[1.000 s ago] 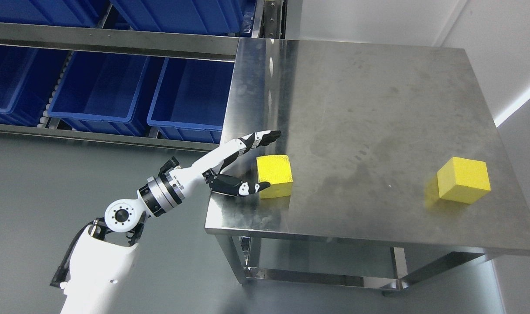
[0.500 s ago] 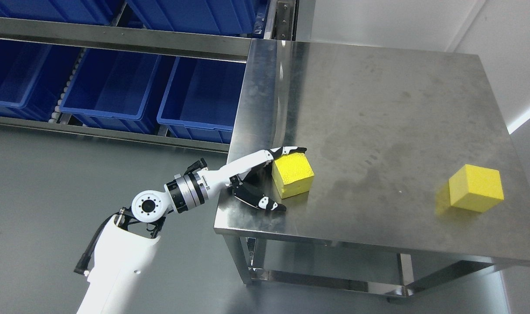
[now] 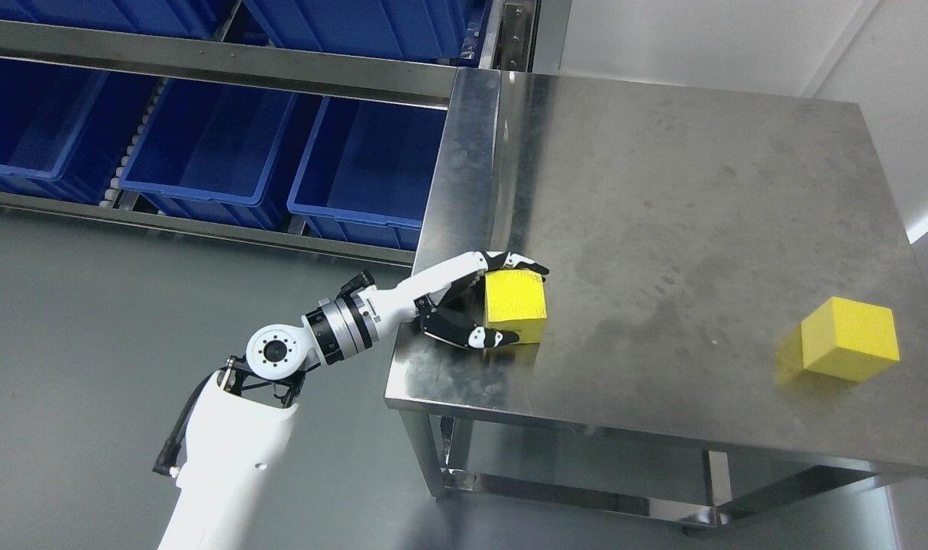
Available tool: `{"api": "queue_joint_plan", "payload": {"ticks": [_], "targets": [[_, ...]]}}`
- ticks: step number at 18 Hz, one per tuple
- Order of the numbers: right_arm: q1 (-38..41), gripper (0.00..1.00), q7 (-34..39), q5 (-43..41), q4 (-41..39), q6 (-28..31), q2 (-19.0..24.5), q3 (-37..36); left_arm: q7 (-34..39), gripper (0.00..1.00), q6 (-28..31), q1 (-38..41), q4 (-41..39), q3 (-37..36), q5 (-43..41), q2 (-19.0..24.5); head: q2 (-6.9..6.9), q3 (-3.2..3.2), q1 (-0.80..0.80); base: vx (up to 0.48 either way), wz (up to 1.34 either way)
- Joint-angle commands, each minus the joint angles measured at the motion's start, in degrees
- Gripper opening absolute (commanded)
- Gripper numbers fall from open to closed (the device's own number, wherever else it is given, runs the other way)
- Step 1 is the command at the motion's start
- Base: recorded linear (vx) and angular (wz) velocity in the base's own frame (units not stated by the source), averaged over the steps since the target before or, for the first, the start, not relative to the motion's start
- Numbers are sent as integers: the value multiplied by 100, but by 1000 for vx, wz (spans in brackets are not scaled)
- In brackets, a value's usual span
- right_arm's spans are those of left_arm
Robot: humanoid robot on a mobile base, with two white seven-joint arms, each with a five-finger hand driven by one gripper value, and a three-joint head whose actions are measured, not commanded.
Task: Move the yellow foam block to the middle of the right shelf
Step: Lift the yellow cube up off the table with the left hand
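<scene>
Hand movement: your left hand (image 3: 483, 302) has closed in since a second ago; then the fingers were spread with the thumb just reaching the near yellow foam block (image 3: 515, 305), now they wrap it from both sides.
Camera shift: the whole view has slid right and down across the frames, so you should not read the table's changed position as the table moving.
Grip state: the upper fingers (image 3: 521, 262) lie along the block's far edge and the thumb presses its near lower face, so you have the hand clamped on the block, or very nearly so.
Block location: it sits on the steel table (image 3: 662, 229) near the left front corner, and it does not look lifted yet.
Second block: another yellow foam block (image 3: 849, 339) rests untouched near the table's right edge, well apart from the hand.
Right arm: it does not show in this view.
Done so far: you have reached the block and closed the grasp.
Left to do: lift, carry and place on the shelf's middle level; all of that lies ahead.
Shelf: the rack (image 3: 204, 57) with blue bins (image 3: 204, 153) stands to the picture's left; you cannot tell from here whether it is the target shelf.
</scene>
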Motion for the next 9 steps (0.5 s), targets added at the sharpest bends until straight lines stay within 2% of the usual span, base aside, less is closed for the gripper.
{"api": "queue_joint_plan", "payload": {"ticks": [1,3,6,9], "targets": [[-9,100,1,0,-100,-2,-100,0,675,52,-390,-422,48,511,979,-268,0,0,0,-1,-21],[-18,100,1,0,-100,-2,-100,0,1115,52,-951,-546,48,547,1455,-268,0,0,0,0,-40],[-18,100,1,0,-100,-2,-100,0,1712,52,-1813,-546,48,599,1501,-268,0,0,0,5,-56],[-18,100,1,0,-100,-2,-100,0,2590,52,-2201,-546,39,731,1501,-268,0,0,0,0,0]]}}
